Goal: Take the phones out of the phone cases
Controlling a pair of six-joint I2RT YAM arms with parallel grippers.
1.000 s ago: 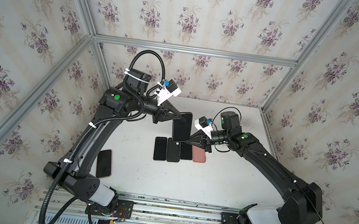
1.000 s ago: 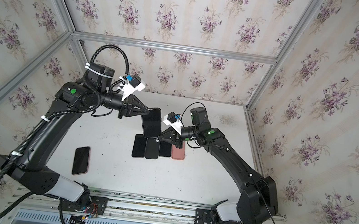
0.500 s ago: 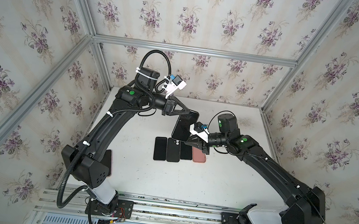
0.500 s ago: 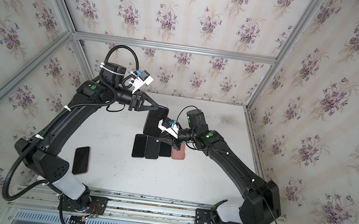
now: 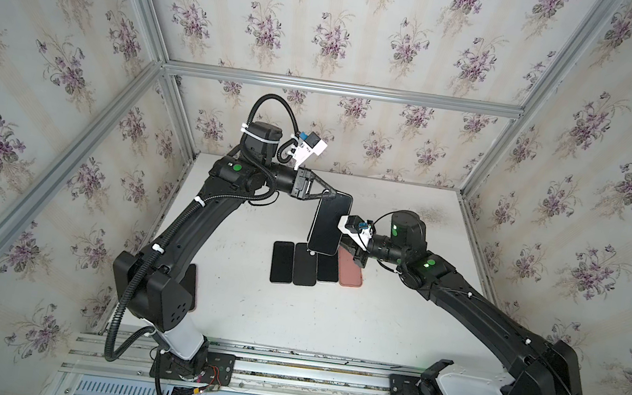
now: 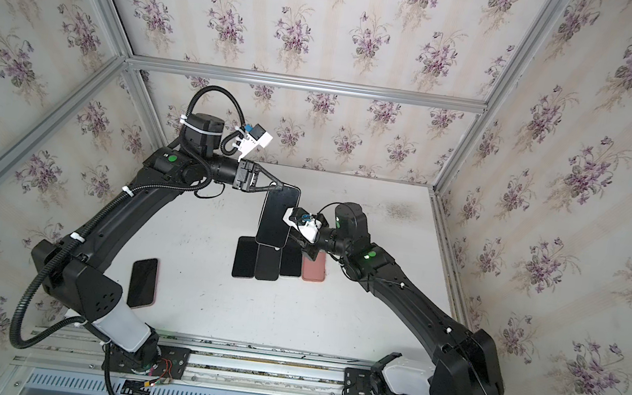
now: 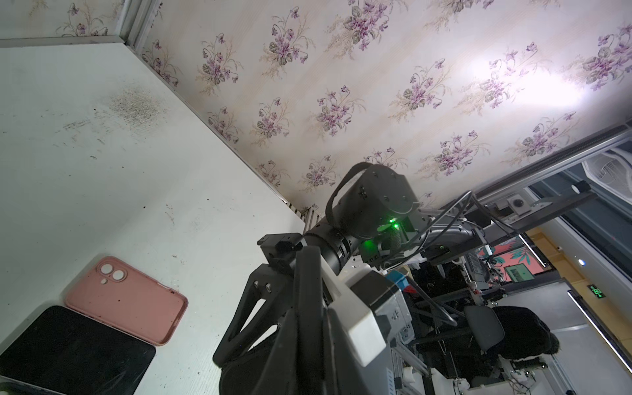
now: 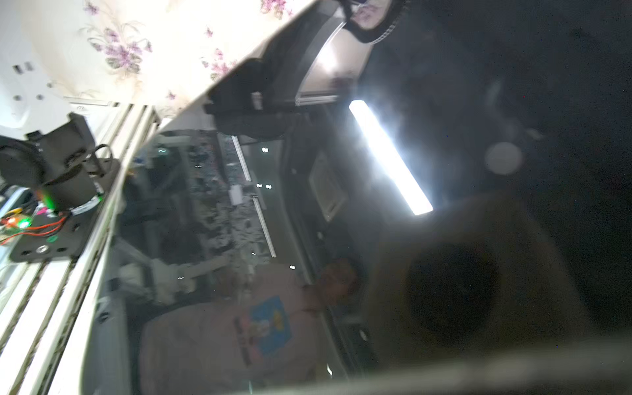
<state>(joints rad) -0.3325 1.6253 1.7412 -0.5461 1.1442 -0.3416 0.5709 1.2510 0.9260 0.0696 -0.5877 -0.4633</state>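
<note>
You have the phone (image 5: 327,225) off the counter (image 5: 247,315). It hangs by its top edge from the left gripper (image 5: 333,195), which is clamped on it, above the row of things lying there. The right gripper (image 5: 346,247) sits at the phone's lower side edge, and the views do not show whether its jaws are pinching or loose. You also cannot tell whether the lifted phone wears a thin dark case, so treat the removal as unconfirmed.

The pink case (image 7: 130,301) lies flat, hollow side up, with nothing in it. It rests just beside the second of two black phones (image 5: 305,264), which have an empty dark case between them. Near the left arm's base, another phone (image 6: 142,283) shows a pinkish rim. It is probably still in its case and left to do.
</note>
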